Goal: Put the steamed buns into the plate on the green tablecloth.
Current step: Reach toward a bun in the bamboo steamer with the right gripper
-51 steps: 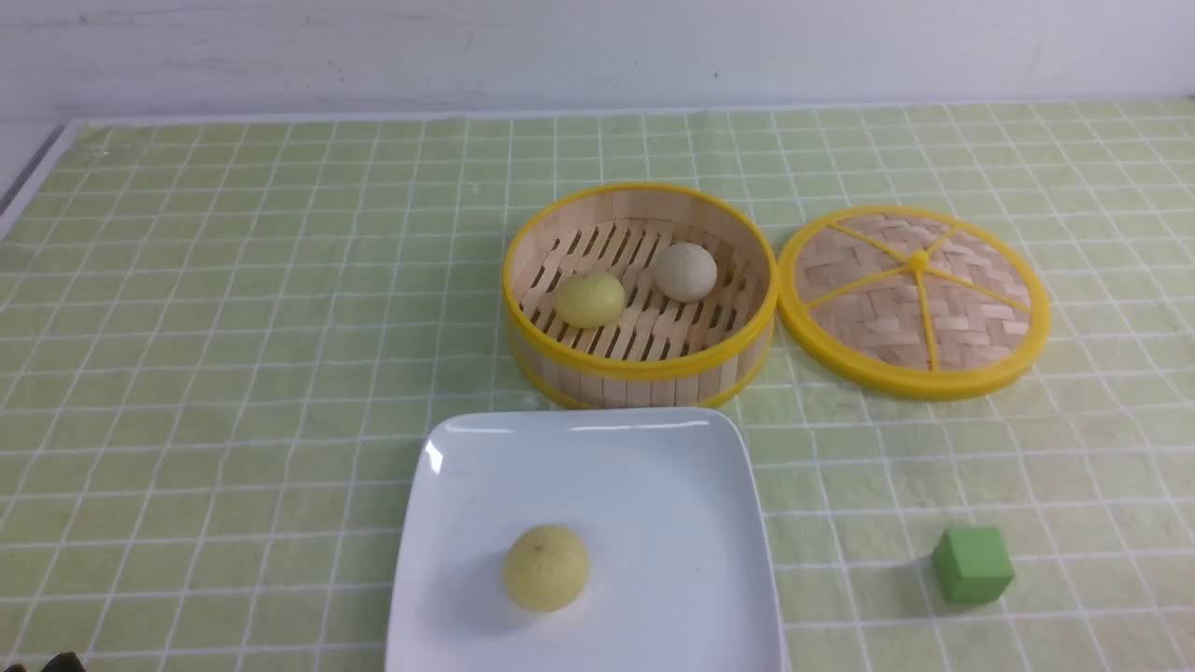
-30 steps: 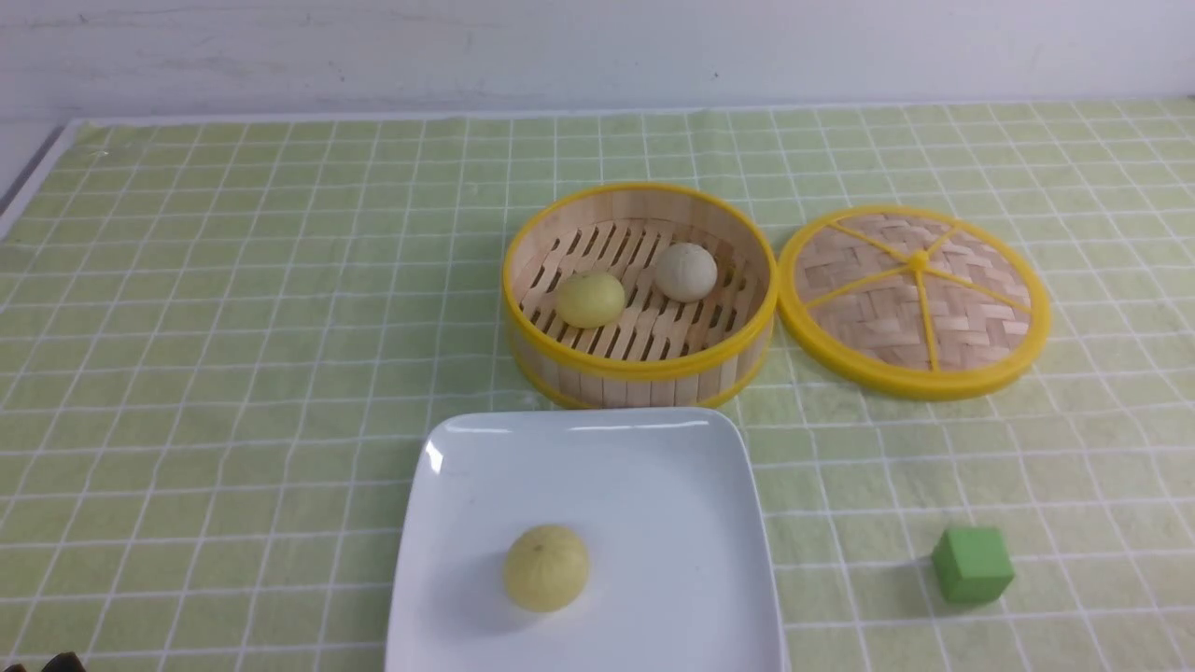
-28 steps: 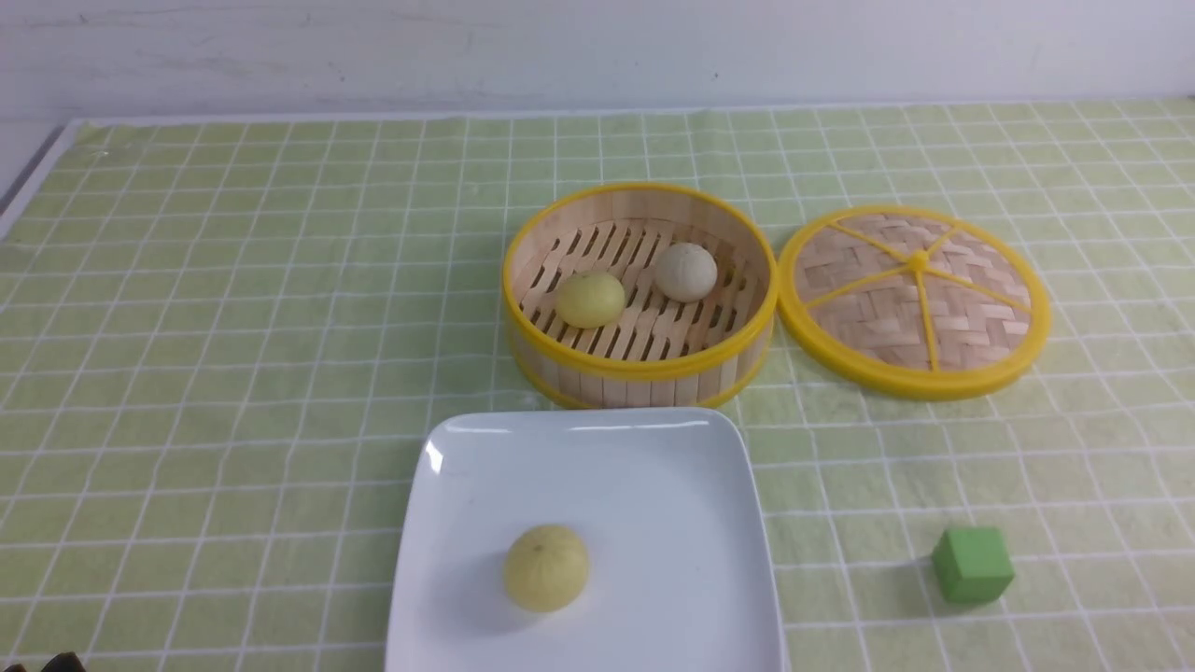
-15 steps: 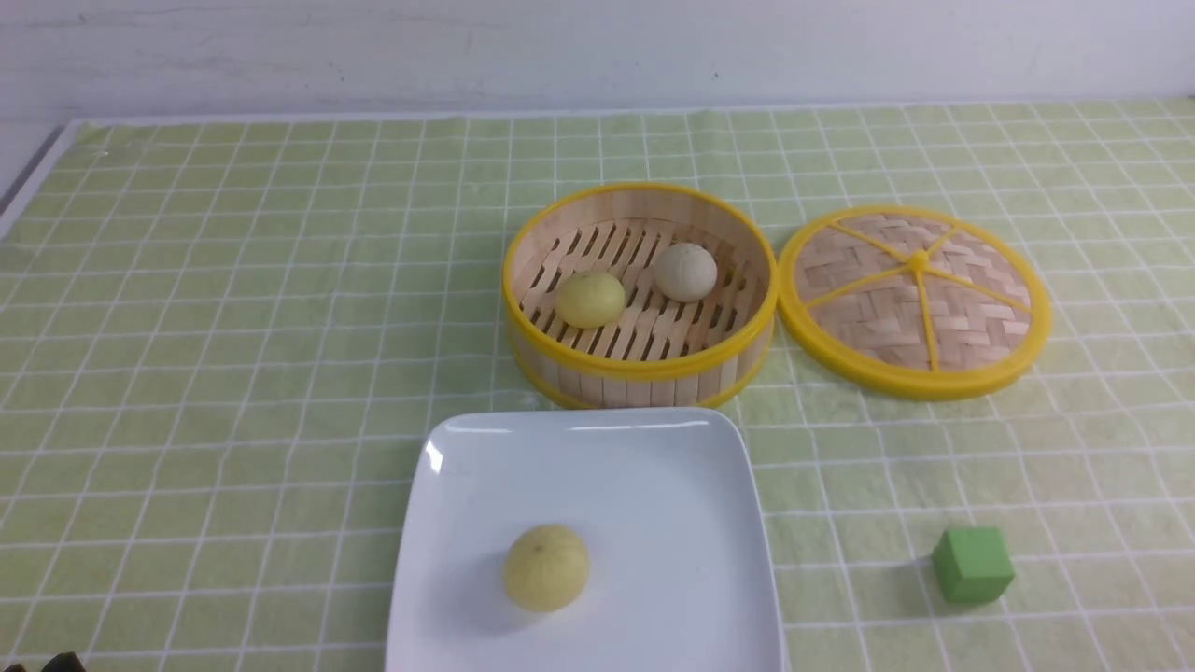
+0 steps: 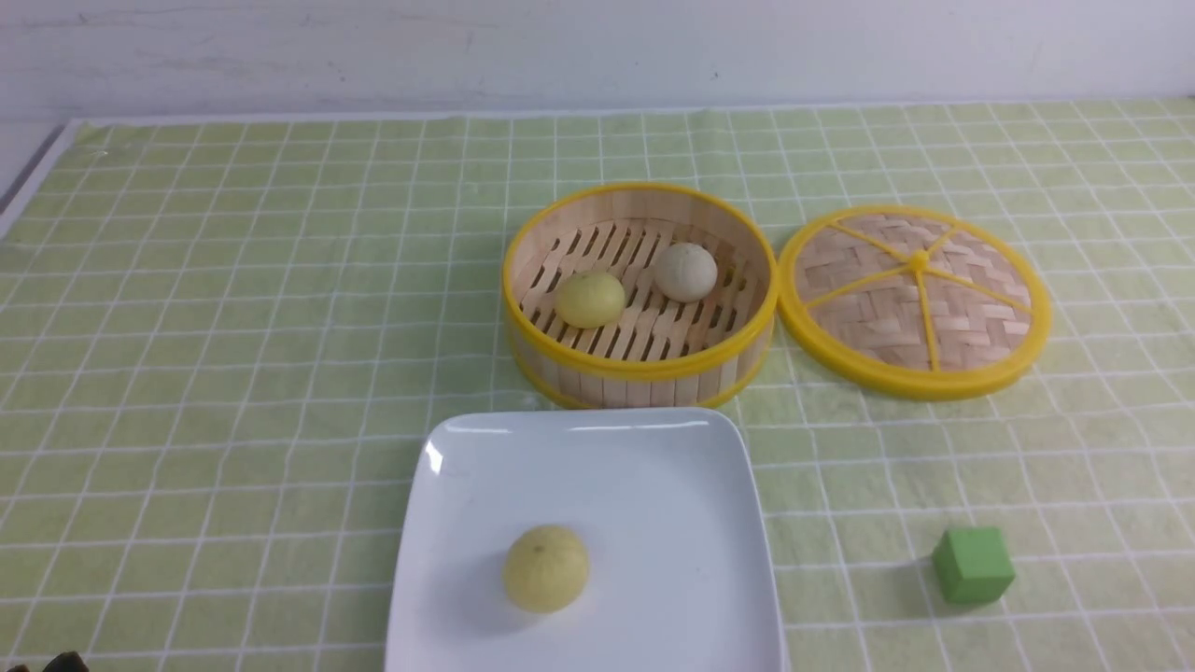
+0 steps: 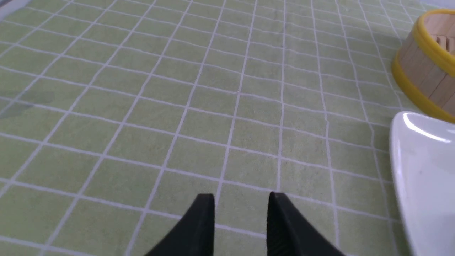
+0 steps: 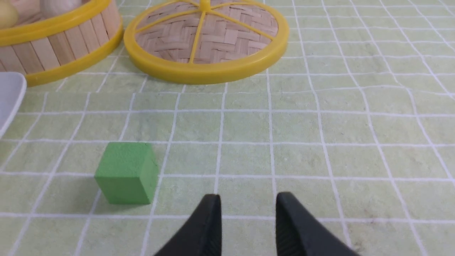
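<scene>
- While my left gripper [image 6: 241, 196] hovers over bare cloth [image 5: 233, 373], its two black fingers stand apart, with only green squares showing between them; it grips nothing.
- My right gripper [image 7: 249, 195] is the same: fingers parted and nothing held, over the cloth, with the cube [image 7: 126, 173] near it but not touching.
- One pale yellow bun [image 5: 546, 567] sits on the plate [image 5: 653, 467], a little toward 9 o'clock of the plate's middle, with bare white all round it.
- The plate lies flat on the cloth, closest to me, and its near side is cut off by the front view's lower edge.
- The basket [image 5: 639, 369] stands at 12 o'clock of the plate, with its wall just beyond the plate's far rim; I cannot tell whether they touch.
- Two buns lie on the basket's slatted floor: a second yellow bun [image 5: 590, 299] toward 9 o'clock, and the off-white bun [image 5: 685, 272] at 2 o'clock of that one, apart from it.
- The lid [image 5: 915, 303] lies on the cloth at 3 o'clock of the basket, rim close against rim, with its yellow spokes and woven face turned up.
- In the front view the cube stands alone on the cloth at 3 o'clock of the plate, well apart from it, and at 6 o'clock of the lid.
- A corner of the plate and a piece of the basket's wall show at the edge of my left wrist view.
</scene>
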### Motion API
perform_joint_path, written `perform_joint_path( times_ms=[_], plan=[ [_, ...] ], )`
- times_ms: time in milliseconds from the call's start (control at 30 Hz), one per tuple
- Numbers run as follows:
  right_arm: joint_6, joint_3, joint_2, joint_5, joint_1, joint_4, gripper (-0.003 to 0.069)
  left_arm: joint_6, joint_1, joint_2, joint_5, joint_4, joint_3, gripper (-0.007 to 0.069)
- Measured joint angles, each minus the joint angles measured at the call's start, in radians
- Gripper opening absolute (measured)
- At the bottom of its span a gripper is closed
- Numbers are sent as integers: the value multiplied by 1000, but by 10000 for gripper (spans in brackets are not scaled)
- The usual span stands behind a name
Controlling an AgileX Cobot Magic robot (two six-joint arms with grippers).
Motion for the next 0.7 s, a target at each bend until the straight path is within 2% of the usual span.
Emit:
perform_joint_path(
  times_ms=[200, 333, 567, 633, 667, 700],
  plan=[
    [311, 3, 0, -57, 0, 374, 239, -298, 0, 0, -14, -364, 4, 240],
    [384, 3, 0, -66, 0, 488, 239, -374, 0, 0, -29, -449, 5, 240],
    [391, -1, 0, -106, 0, 519, 227, -374, 0, 0, -62, -453, -1, 220],
    [361, -64, 0, -105, 0, 498, 183, -295, 0, 0, 16, -445, -82, 153],
    [350, -72, 1, -105, 0, 494, 178, -289, 0, 0, 16, -445, -92, 146],
    [299, -159, 20, -87, 0, 435, 120, -233, 1, 11, 79, -424, -178, 73]
  ],
)
